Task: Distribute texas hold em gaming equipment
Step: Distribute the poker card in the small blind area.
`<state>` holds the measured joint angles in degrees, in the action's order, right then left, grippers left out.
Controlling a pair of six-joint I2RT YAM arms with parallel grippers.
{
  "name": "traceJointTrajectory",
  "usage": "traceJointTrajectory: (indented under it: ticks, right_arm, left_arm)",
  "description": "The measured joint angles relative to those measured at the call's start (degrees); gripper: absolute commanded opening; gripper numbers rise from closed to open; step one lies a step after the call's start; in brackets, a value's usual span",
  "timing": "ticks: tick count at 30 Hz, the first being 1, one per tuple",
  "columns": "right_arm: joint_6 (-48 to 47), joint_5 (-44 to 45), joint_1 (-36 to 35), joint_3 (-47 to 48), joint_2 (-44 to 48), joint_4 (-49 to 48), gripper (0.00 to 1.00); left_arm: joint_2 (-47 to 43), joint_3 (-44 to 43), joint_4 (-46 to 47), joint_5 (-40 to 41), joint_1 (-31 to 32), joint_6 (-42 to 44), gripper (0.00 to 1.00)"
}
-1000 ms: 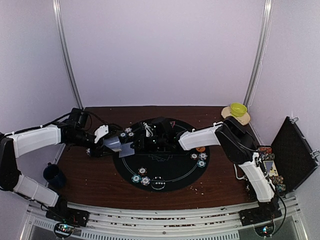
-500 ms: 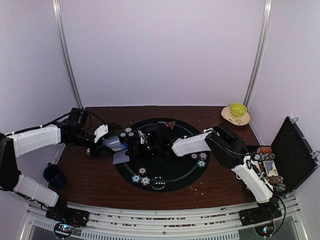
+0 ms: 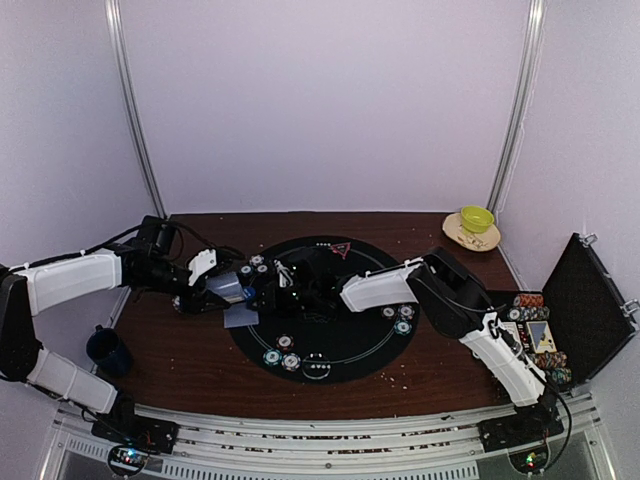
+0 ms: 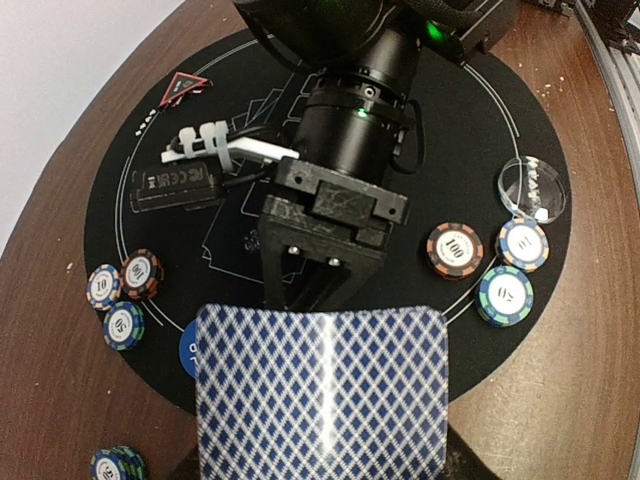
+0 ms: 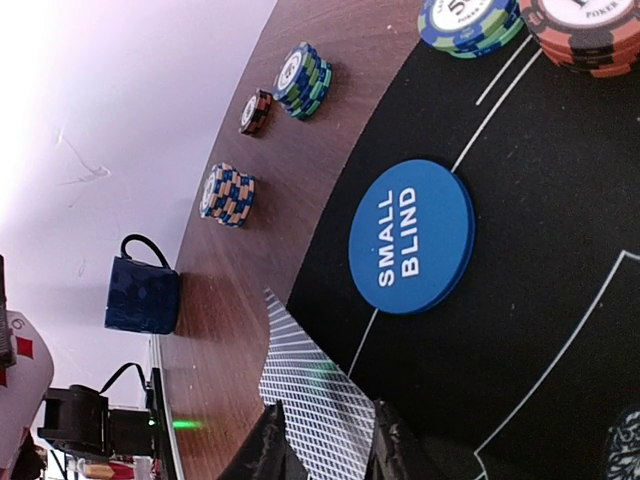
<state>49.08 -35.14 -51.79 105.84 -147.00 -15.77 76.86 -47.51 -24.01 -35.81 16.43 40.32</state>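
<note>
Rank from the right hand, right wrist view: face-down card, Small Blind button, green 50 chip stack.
1. Face-down card, at the right hand.
2. Small Blind button, beyond it, centre.
3. Green 50 chip stack, farthest, top right.

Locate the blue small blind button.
Right wrist view: the small blind button lies flat at the edge of the black mat, between the face-down card below and two chip stacks above.

On the black mat point(image 5: 560, 250), the blue button disc point(image 5: 412, 237) reads "SMALL BLIND" — a red chip point(image 5: 585, 25) there reads "POKER" — an orange-and-black chip point(image 4: 456, 248) reads "100".
</note>
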Motion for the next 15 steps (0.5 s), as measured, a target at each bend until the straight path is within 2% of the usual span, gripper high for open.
traceJointTrajectory:
  ticks: [7,15]
  right_arm:
    - [-4.0,4.09,-0.26,-0.07,2.43,5.01,0.53]
    - [-8.52,9.84,0.35,-5.25,11.21,9.77,0.69]
  left_arm:
    - [0.02,0.0,0.0,-0.04,0.0,0.0,0.42]
    - [0.02,0.04,0.0,-0.22,0.0,0.0,0.42]
